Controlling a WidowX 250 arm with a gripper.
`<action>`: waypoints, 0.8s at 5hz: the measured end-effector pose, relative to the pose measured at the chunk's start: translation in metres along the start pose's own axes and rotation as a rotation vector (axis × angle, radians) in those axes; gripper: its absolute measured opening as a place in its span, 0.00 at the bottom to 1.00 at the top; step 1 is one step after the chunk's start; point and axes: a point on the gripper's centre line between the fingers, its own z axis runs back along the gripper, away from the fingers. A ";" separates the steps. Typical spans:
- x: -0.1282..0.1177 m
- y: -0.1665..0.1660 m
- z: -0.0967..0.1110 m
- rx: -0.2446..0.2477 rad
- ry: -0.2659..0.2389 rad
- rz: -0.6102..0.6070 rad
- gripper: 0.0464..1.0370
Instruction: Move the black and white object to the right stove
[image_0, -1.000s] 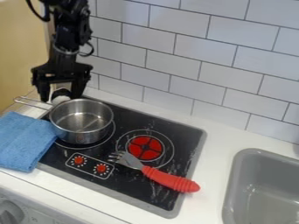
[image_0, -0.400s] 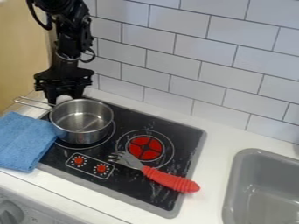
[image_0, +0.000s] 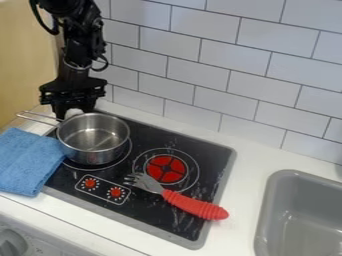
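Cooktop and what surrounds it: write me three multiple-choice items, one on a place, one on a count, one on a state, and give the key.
1. Where does the saucepan sit?
A) In the sink
B) On the burner nearer the towel
C) On the burner nearer the sink

2. How many red knobs are on the cooktop?
A) Two
B) Three
C) Four

3. How does the towel lie?
A) Spread over both burners
B) Rolled into a tube
C) Folded into layers

Key:
1 B: the ring of that burner shows around the saucepan's base.
2 A: one red knob stands in each of the panel's two dial marks.
3 C: its layers lie over one another in a thick pad.
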 end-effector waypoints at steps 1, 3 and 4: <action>0.000 0.005 0.016 -0.034 -0.047 0.011 0.56; 0.002 0.003 0.043 -0.083 -0.127 0.031 0.56; -0.007 -0.008 0.062 -0.121 -0.155 0.003 0.56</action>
